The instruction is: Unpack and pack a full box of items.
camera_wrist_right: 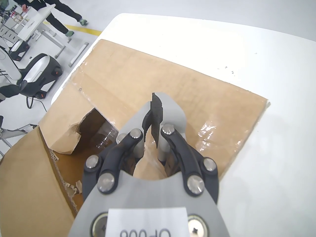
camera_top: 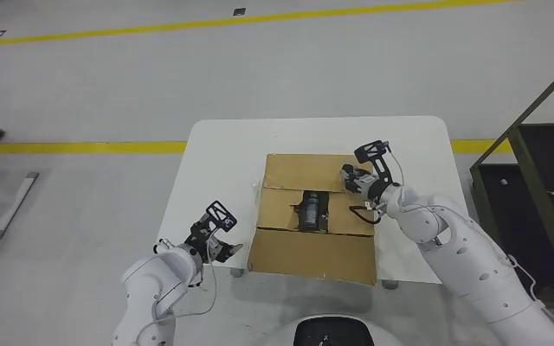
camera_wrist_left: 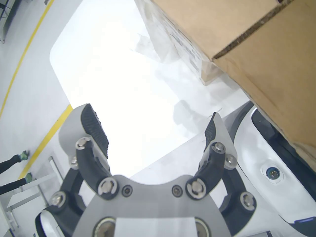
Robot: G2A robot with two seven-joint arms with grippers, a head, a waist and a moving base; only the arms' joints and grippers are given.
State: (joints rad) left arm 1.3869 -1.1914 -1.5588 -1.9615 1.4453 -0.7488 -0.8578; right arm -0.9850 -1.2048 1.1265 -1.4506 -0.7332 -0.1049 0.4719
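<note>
Your right gripper (camera_wrist_right: 155, 109) is nearest, its pads pressed together over the cardboard box (camera_top: 286, 251) at the right end of its opening; you cannot tell whether a sliver of cardboard is pinched between them. The box stands in the middle of the table (camera_top: 225, 156), with the far flap (camera_wrist_right: 172, 87) and near flap (camera_top: 312, 256) folded outward. A dark wrapped item (camera_top: 310, 212) lies in the gap between them. Expect the corrugated flaps to be stiff but easy to rip, as the torn edge (camera_wrist_right: 71, 136) by the opening suggests, so don't haul on them. A full box is probably heavy, so leave it where it is and lift the contents out. The item's clear film looks glossy and likely slippery; take it across the middle of its body, with a firm closure, rather than by loose wrap. Your left gripper (camera_wrist_left: 153, 122) hangs with its fingers spread wide and nothing in them, over the table's near left corner, beside the box and apart from it.
</note>
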